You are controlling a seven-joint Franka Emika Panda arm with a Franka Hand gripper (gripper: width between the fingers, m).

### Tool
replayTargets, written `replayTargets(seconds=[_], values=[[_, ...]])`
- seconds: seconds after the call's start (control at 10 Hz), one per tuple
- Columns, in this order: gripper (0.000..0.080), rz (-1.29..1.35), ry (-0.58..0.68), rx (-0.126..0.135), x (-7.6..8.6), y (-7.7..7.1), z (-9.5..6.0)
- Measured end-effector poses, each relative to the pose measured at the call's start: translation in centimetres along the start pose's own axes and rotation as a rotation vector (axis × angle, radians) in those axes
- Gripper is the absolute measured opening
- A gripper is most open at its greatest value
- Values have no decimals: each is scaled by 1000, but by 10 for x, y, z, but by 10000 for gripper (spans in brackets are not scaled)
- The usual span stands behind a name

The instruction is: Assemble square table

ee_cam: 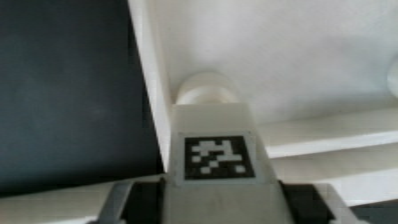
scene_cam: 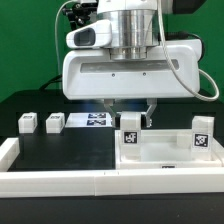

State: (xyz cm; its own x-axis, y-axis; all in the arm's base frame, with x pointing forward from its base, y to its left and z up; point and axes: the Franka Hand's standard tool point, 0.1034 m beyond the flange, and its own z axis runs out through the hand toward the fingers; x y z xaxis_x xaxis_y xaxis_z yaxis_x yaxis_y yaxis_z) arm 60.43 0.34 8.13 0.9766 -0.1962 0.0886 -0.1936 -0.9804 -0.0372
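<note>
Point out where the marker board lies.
The marker board lies flat, between a loose leg on the exterior view's left and the tool on its right.

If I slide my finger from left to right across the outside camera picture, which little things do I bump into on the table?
far-left leg → second leg → marker board → held leg in the gripper → far-right leg
</note>
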Motion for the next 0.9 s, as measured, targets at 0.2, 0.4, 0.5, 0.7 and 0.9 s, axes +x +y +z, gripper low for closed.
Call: replayTargets(seconds=[0.2,0.4,0.5,0.7,0.9], values=[[292,210,30,6,0,-2,1],[293,423,32,10,1,-1,1],[293,510,31,13,1,-2,1],[294,694,27,17,0,-5,2],[294,872,26,30,0,-9,3]])
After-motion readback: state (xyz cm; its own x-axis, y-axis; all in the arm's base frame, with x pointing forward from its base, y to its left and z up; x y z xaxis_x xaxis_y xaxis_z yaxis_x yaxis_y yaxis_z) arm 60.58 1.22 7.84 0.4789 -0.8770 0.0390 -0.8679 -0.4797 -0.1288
